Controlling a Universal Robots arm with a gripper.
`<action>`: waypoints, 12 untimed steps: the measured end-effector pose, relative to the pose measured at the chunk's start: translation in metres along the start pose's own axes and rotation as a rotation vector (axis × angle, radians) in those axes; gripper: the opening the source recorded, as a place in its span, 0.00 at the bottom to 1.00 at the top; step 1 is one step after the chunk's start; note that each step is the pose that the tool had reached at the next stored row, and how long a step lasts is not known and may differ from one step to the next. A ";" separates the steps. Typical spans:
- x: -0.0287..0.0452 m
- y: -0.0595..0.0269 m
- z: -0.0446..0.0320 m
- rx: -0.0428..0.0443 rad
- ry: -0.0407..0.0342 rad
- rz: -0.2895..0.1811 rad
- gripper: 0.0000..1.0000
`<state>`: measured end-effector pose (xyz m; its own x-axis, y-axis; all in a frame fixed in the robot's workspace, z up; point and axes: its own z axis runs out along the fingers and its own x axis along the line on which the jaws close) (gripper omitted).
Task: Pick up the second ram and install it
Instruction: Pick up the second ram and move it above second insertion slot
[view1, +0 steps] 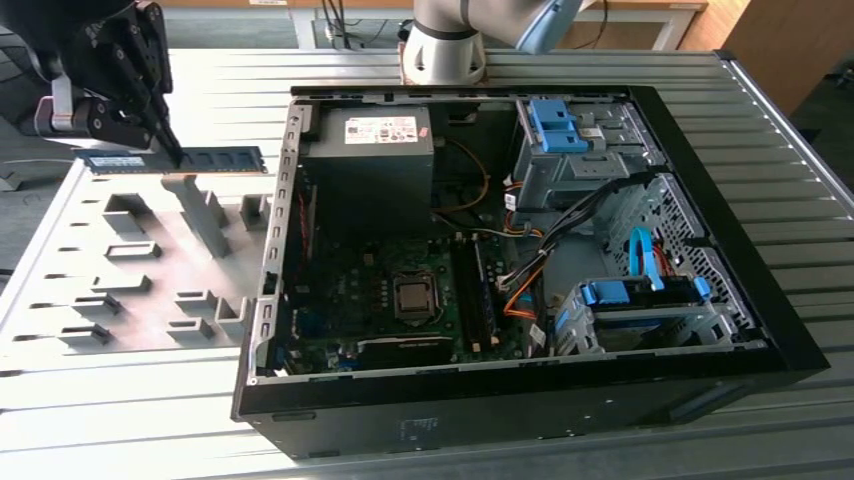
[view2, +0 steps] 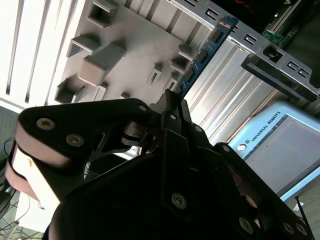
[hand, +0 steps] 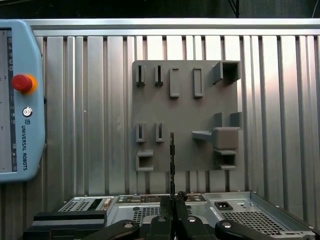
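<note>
The second ram, a slim blue-green board with a row of black chips and a pale label toward one end, is pinched edge-up between the closed fingers of the gripper. It hangs level above the grey fixture plate, at about ten o'clock from the open computer case in the exterior view. In the second wrist view the stick juts out from the fingertips. In the first wrist view it shows edge-on as a thin dark line over the plate. The black gripper points steeply down at the plate, well apart from the motherboard. The arm's base stands at twelve o'clock on the ribbed metal table.
</note>
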<state>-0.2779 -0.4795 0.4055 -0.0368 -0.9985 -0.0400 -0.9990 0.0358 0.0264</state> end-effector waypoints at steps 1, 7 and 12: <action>0.0000 -0.0004 0.0000 0.0000 0.0000 0.000 0.14; -0.0001 -0.0024 -0.0001 0.0000 0.0000 0.000 0.14; -0.0001 -0.0038 -0.0001 0.0000 0.0000 0.000 0.14</action>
<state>-0.2741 -0.4795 0.4055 -0.0368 -0.9985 -0.0399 -0.9990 0.0357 0.0264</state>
